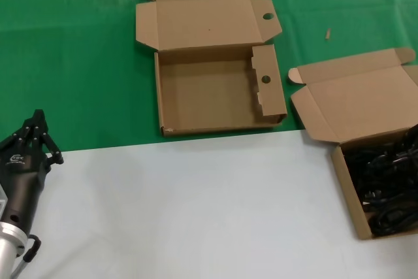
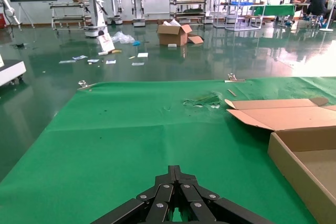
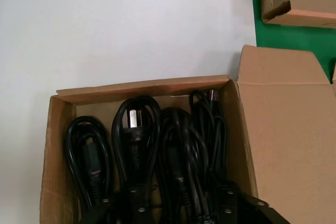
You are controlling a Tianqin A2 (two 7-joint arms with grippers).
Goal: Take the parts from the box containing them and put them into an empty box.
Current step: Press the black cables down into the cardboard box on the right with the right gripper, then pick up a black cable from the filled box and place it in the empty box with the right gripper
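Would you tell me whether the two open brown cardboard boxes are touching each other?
Apart: the head view shows green cloth between the empty holed box and the cable-filled box.

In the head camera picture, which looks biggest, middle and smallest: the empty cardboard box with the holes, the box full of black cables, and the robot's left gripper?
As seen in the head view:
1. The empty box, fully in view, looks largest.
2. The box of cables looks next, though the picture's edge cuts it off, so this ranking is unsure.
3. The left gripper looks smallest.
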